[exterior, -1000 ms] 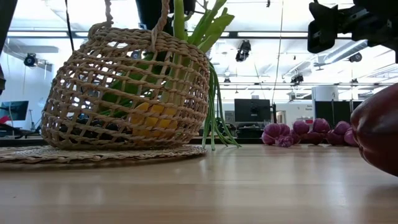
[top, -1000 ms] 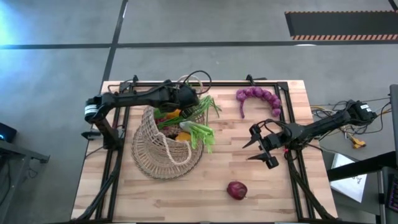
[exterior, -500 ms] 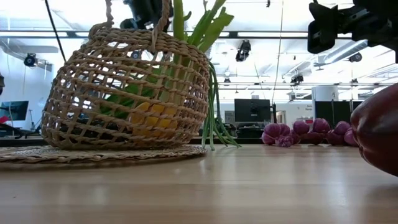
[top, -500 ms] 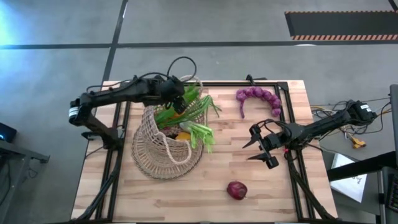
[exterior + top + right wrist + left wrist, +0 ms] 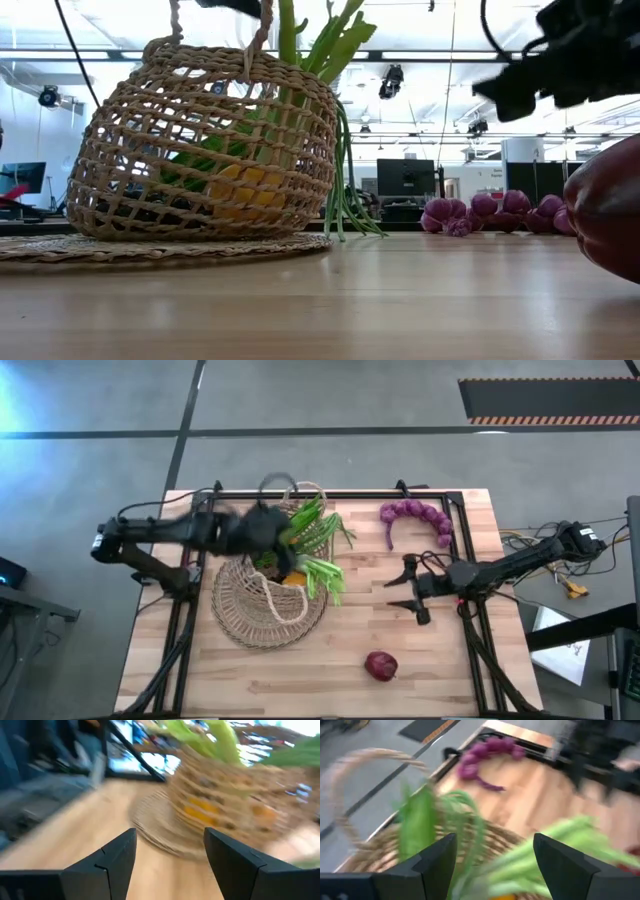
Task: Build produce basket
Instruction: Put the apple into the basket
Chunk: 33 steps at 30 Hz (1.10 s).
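The tan woven basket (image 5: 262, 598) (image 5: 205, 140) sits left of the table's middle on its broad flat base. A leek, green stalks (image 5: 312, 528) and orange peppers (image 5: 240, 192) fill it, and the greens stick out over its rim. My left gripper (image 5: 262, 532) (image 5: 492, 865) is open above the basket's far-left rim, holding nothing. My right gripper (image 5: 408, 592) (image 5: 170, 865) is open right of the basket, facing it. The purple string of onions (image 5: 415, 516) lies at the far right. A red onion (image 5: 380, 665) (image 5: 610, 205) lies near the front.
Black frame rails run along the table's left, far and right edges (image 5: 470, 540). Bare wood lies between the basket and my right gripper and along the near edge (image 5: 300, 680). Cables hang off the table's right side (image 5: 560, 575).
My left gripper has risen higher over the basket, moving fast. My right gripper has moved a little toward the basket and turned. The basket and its produce have stayed where they were.
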Motion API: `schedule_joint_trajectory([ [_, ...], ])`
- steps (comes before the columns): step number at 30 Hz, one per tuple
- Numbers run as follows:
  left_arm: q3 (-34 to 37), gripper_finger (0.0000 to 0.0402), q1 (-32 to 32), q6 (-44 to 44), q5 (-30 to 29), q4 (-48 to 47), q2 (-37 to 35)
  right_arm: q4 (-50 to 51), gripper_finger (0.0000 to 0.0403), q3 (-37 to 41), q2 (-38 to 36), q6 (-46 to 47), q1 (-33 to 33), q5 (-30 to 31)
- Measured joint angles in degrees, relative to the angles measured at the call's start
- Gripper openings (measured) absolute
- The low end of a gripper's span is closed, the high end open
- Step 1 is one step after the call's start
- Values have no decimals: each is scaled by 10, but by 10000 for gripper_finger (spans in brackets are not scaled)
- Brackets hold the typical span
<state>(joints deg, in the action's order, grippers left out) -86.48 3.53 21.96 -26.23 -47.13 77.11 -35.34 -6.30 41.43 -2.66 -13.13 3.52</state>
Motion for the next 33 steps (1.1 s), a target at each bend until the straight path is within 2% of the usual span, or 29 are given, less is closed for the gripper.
schedule_joint_trajectory([
  [4,50,247,112,2,-102,54,9,41,224,0,0,3,0,36],
  [8,126,247,207,1,-185,170,26,84,224,-19,-2,51,0,42],
  [13,209,247,281,-55,-195,347,71,303,224,-117,10,102,-3,41],
  [17,216,247,313,-152,-197,455,140,461,224,-190,42,172,-39,41],
  [21,175,247,319,-179,-173,495,211,504,224,-216,83,262,-129,41],
  [24,134,247,318,-183,-113,492,254,501,224,-221,115,349,-222,78],
  [27,100,247,318,-206,-58,492,291,500,224,-235,156,445,-327,161],
  [30,77,247,318,-223,-51,492,321,500,224,-260,205,529,-432,262],
  [33,65,247,313,-223,-48,491,343,498,224,-287,261,604,-508,354],
])
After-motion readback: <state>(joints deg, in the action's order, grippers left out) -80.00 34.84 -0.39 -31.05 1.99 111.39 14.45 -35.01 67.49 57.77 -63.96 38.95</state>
